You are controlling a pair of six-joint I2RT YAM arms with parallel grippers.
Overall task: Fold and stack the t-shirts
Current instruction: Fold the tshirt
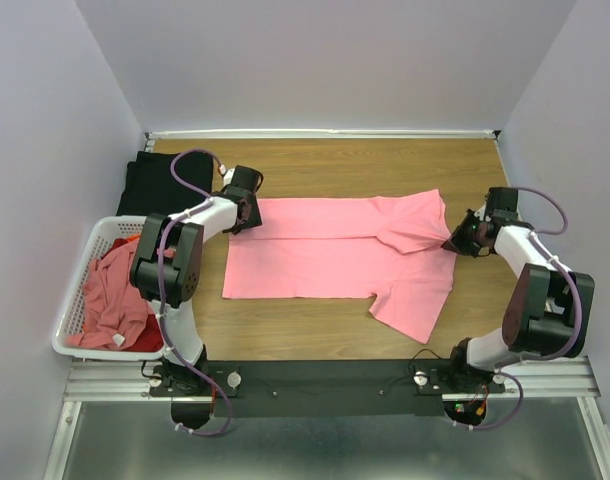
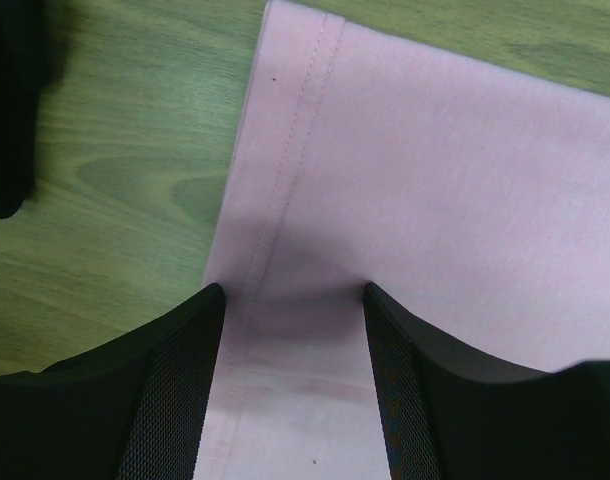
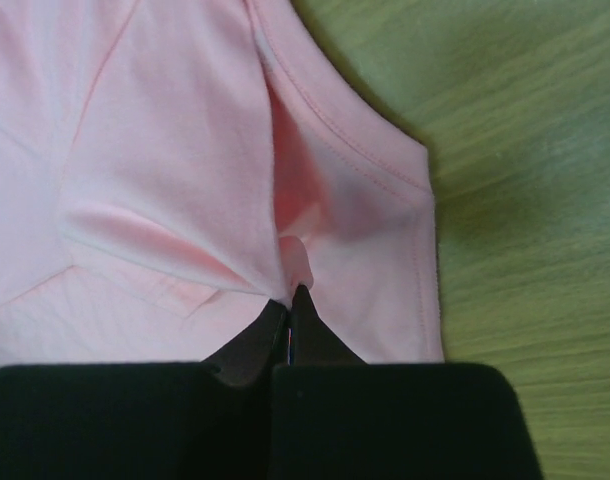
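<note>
A salmon-pink t-shirt (image 1: 335,255) lies spread on the wooden table, hem to the left, neck and sleeves to the right. My left gripper (image 1: 247,215) stands open over the hem's far corner, and the pink cloth (image 2: 405,200) lies between its fingers (image 2: 175,390). My right gripper (image 1: 455,240) is shut on a pinched fold of the pink shirt (image 3: 185,180) near the neck and sleeve. A black t-shirt (image 1: 160,180) lies folded at the far left. More pink and red t-shirts (image 1: 110,295) fill the basket.
A white slatted basket (image 1: 75,290) stands at the left near edge, beside my left arm's base. Grey walls close in the table on three sides. Bare wood (image 1: 385,165) shows beyond the shirt and to its right.
</note>
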